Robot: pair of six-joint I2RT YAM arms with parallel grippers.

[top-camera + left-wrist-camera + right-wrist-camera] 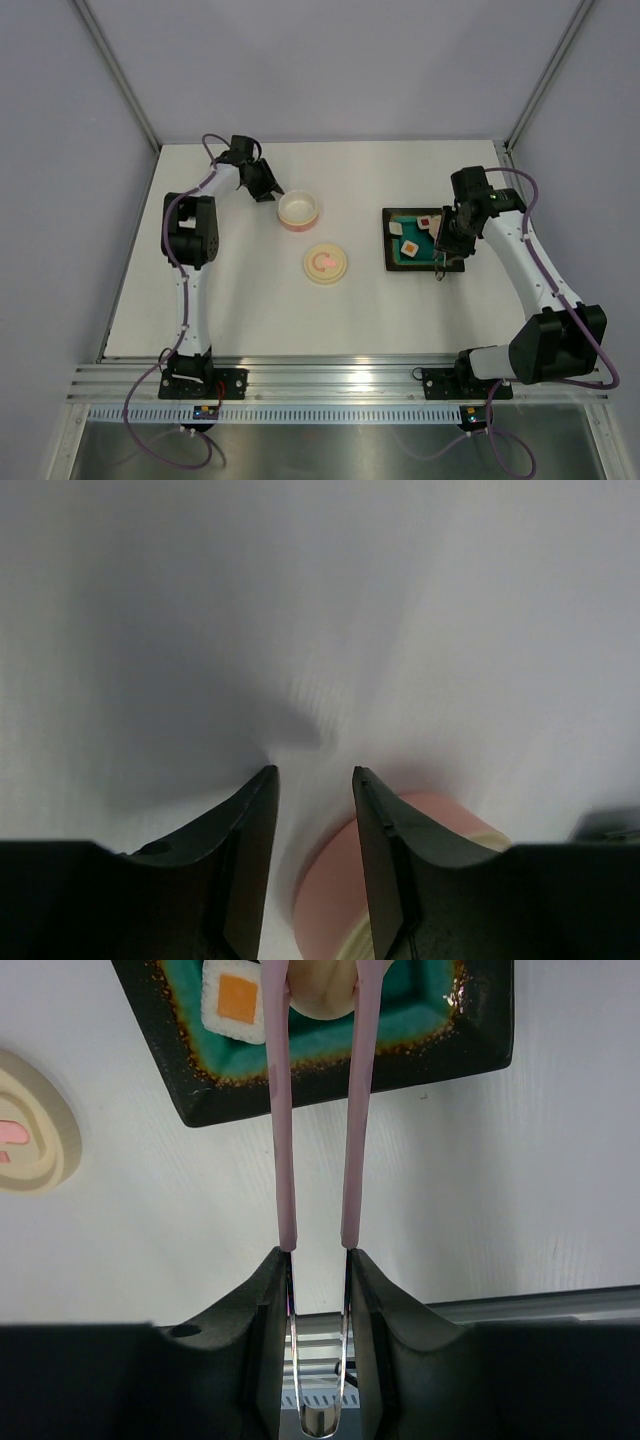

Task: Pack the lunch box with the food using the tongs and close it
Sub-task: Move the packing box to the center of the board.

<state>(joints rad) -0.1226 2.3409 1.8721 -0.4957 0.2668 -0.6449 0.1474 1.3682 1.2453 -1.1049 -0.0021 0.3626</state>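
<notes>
The pale-pink lunch box [299,210] stands open on the table, its wall [330,900] low in the left wrist view. My left gripper [270,188] [315,772] is at its far-left rim, part shut, one finger over the tub, the other outside it. My right gripper [445,243] [318,1255] is shut on the pink tongs [283,1110] [440,264]. The tong tips straddle a cream oval lump of food [320,985] on the dark teal tray [330,1070] [392,262]. A white square with an orange centre [235,1000] lies beside it, and other squares [410,247] lie on the tray.
The flat cream lid with a pink curl [325,264] [30,1135] lies between the lunch box and the tray. Grey walls enclose the table on three sides. An aluminium rail [330,380] runs along the near edge.
</notes>
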